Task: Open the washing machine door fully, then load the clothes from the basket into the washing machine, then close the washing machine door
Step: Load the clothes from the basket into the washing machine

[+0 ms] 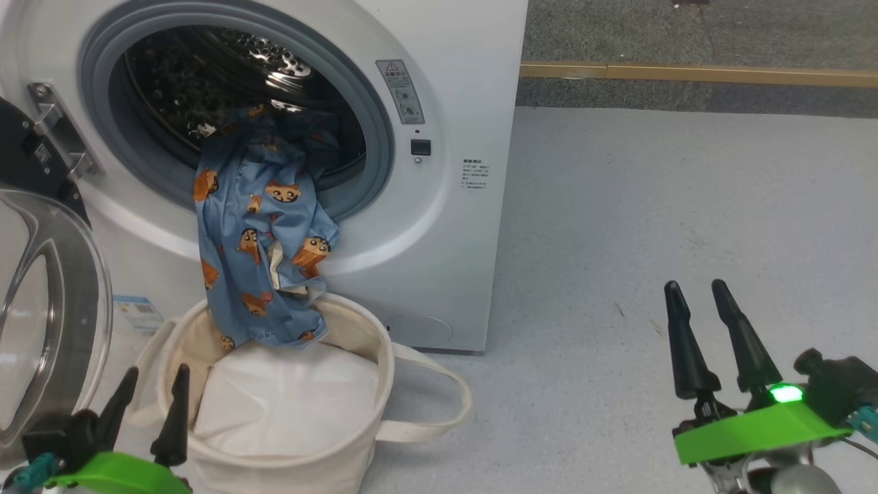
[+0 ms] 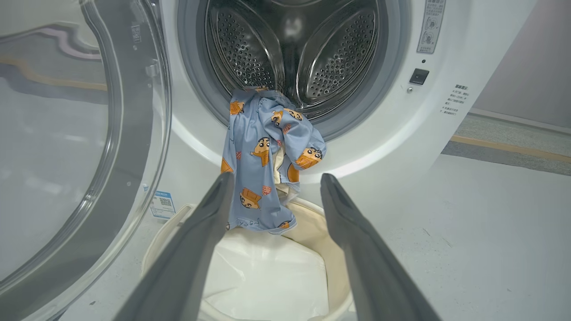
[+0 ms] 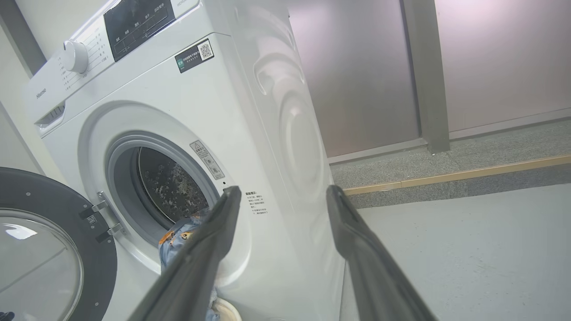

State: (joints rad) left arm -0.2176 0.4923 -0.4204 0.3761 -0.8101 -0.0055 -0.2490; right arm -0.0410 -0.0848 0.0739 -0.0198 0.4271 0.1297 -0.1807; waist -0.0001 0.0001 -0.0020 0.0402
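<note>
The white washing machine stands with its door swung wide to the left. Light blue clothes with orange figures hang out of the steel drum over the grey gasket, their lower end dangling into the cream basket. White padding lies in the basket. My left gripper is open and empty, low beside the basket's left rim. My right gripper is open and empty over the floor at the right.
Grey floor stretches to the right of the machine, ending at a wooden strip and darker carpet. One loop handle of the basket sticks out to the right. A blue label sits on the machine's lower front.
</note>
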